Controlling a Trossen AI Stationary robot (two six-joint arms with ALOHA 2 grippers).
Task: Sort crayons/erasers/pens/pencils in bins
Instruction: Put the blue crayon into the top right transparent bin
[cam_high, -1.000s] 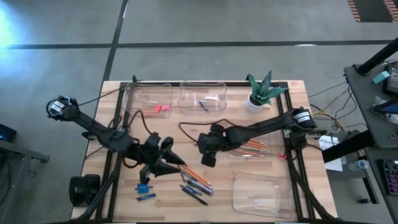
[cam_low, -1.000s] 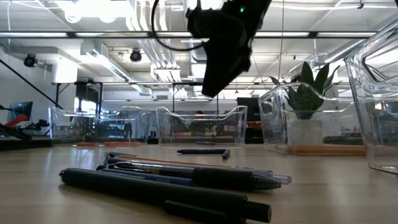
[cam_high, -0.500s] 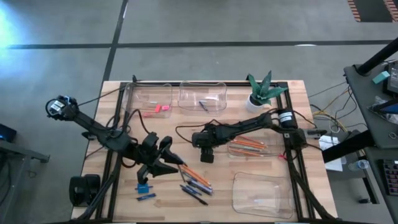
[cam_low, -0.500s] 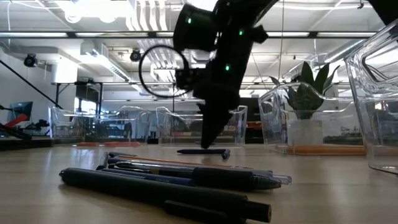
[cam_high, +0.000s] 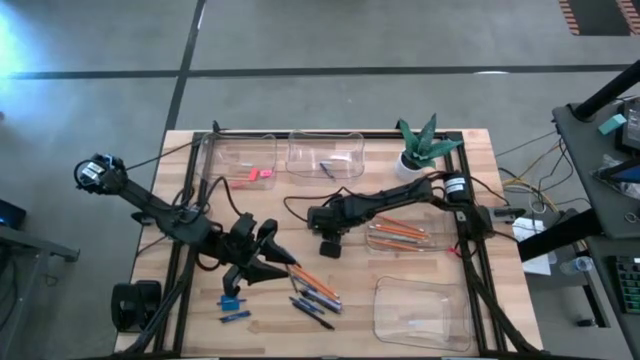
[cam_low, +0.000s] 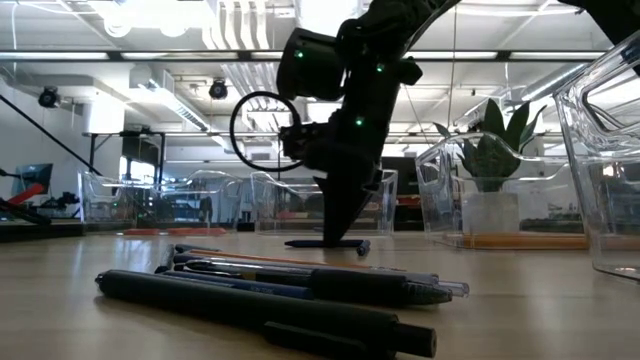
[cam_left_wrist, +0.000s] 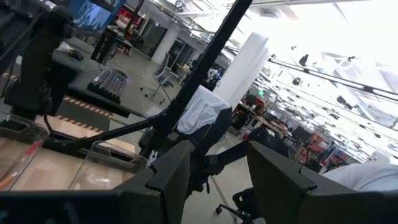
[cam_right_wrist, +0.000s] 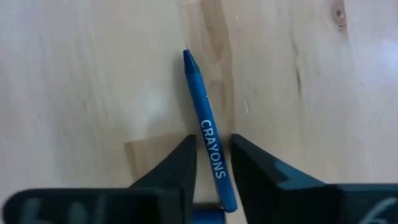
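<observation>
My left gripper (cam_high: 268, 262) waits spread over the near-left of the desk (cam_high: 470, 150), beside the pens (cam_high: 312, 302). My right gripper (cam_right_wrist: 213, 168) stands at mid-desk, tips down, closing around a blue crayon (cam_right_wrist: 208, 131) that lies flat between my fingers (cam_right_wrist: 176, 168). Its long axis runs left to right across the desk, and the right arm is the nearer one. White lettering reads CRAYONS along it.
</observation>
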